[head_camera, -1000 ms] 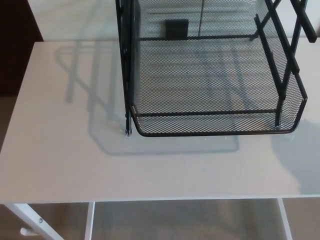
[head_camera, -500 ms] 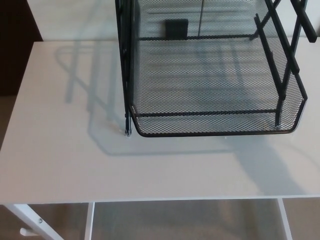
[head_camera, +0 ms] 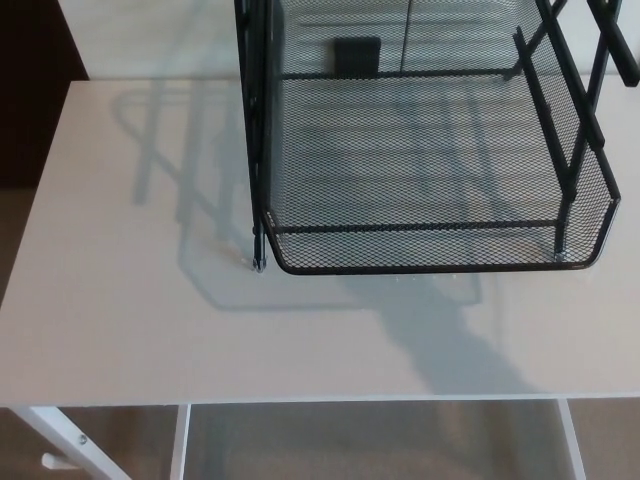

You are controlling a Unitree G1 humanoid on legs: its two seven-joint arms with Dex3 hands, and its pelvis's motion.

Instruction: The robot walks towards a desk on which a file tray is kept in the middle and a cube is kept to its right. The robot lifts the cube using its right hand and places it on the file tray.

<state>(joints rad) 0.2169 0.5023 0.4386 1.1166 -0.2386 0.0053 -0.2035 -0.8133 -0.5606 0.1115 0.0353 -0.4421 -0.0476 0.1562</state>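
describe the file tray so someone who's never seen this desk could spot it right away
Find the white desk. Toward its back right stands the file tray, a black wire-mesh basket with a curved front lip and upright bars on its sides. It is the only dark, see-through thing on the pale top; beside it lie only grey shadows.

Office, white desk [head_camera: 130, 330], mesh file tray [head_camera: 430, 262]

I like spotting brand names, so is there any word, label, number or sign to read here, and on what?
None: no word, number or sign can be read.
The tray is plain black mesh and the desk is plain white.
A dark square seen through the mesh shows no writing.
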